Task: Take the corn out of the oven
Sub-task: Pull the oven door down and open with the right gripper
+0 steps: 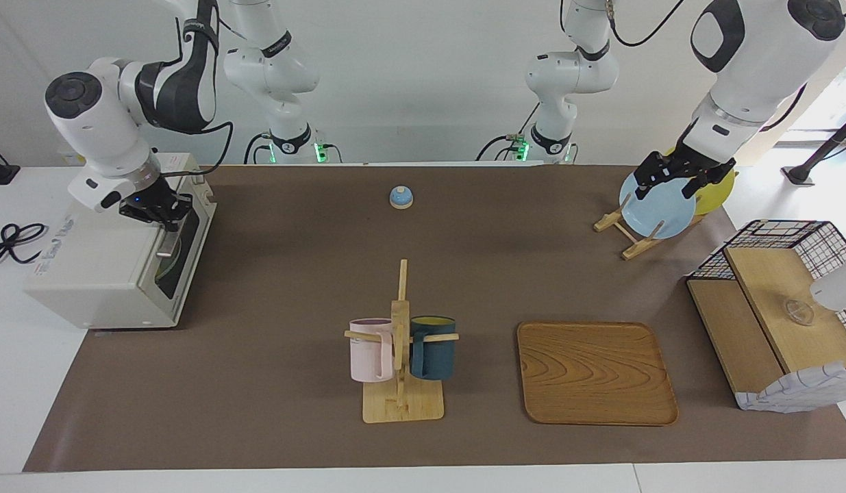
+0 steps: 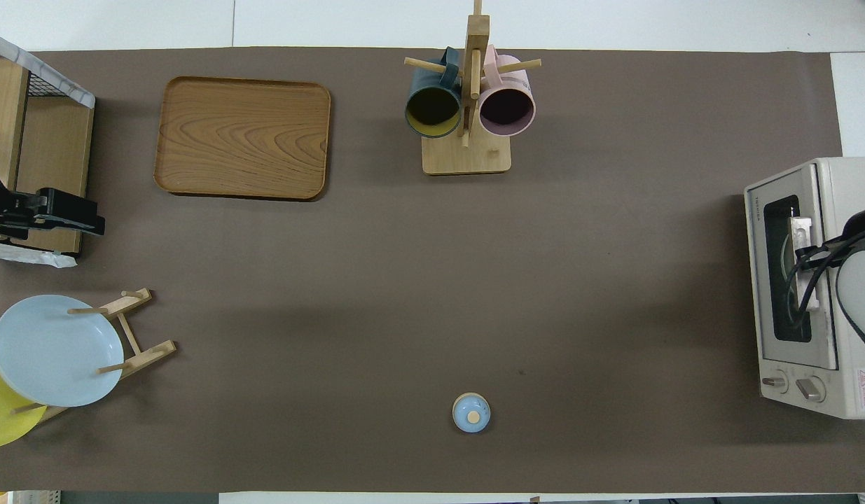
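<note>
The off-white oven point(image 1: 101, 274) stands at the right arm's end of the table and also shows in the overhead view point(image 2: 800, 367). Its dark glass door point(image 2: 782, 266) looks closed. The corn is hidden; only a faint pale green shape shows through the glass. My right gripper point(image 1: 168, 229) is at the top edge of the door, by the handle, and also shows in the overhead view point(image 2: 803, 241). My left gripper point(image 1: 673, 183) is open and empty, up near the pale blue plate point(image 1: 655, 209), and waits.
A wooden mug rack point(image 1: 400, 404) holds a pink mug and a dark blue mug mid-table. A wooden tray point(image 1: 596, 373) lies beside it. A small blue bell point(image 1: 401, 197) sits near the robots. A plate rack and a wire-and-wood basket shelf point(image 1: 772, 308) stand at the left arm's end.
</note>
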Robot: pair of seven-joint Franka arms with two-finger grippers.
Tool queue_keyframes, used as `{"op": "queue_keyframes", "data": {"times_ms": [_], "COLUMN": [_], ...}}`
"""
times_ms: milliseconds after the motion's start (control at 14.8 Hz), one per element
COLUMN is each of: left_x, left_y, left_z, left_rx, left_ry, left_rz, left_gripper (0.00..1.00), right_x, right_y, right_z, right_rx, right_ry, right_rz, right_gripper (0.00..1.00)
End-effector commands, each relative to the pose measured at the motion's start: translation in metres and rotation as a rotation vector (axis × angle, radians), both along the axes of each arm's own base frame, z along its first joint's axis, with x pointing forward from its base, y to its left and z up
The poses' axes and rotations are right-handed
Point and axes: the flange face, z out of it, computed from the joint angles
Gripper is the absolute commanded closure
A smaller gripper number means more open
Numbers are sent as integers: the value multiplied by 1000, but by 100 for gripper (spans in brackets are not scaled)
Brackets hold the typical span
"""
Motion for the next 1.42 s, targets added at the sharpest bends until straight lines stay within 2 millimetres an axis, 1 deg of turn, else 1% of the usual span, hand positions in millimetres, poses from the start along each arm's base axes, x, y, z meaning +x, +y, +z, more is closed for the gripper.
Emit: {"op": "queue_keyframes", "data": {"times_ms": [0, 68, 203, 474, 541, 609, 812, 1015, 1083, 1150, 1353], "left_x": [-4, -4, -4, -4, -5, -4, -5, -4, -4, -4, -4], "left_y": [3, 4, 3, 3, 3, 3, 3, 3, 3, 3, 3], "left_z": [5, 5, 5, 5, 6, 5, 6, 5, 5, 5, 5], "left_rx": [22, 22, 22, 22, 22, 22, 22, 22, 22, 22, 22], "left_ry": [1, 1, 1, 1, 0, 1, 0, 1, 1, 1, 1], "left_rz": [-6, -5, -6, -6, -6, -6, -6, -6, -6, -6, -6], "left_gripper": [0, 0, 0, 0, 0, 0, 0, 0, 0, 0, 0], "right_x": [3, 4, 9, 12, 13, 15, 22, 25, 24, 22, 24], "right_y": [15, 17, 29, 40, 41, 43, 49, 66, 77, 83, 88], "right_z": [-20, -22, -26, -51, -53, -58, -78, -97, -102, -108, -122], "right_rx": [8, 9, 5, 25, 25, 26, 31, 31, 32, 33, 34], "right_ry": [-25, -24, -42, -52, -53, -55, -63, -88, -99, -106, -110], "right_rz": [29, 23, 18, 31, 32, 37, 49, 59, 61, 60, 58], "right_gripper": [100, 100, 100, 100, 100, 100, 100, 100, 100, 100, 100]}}
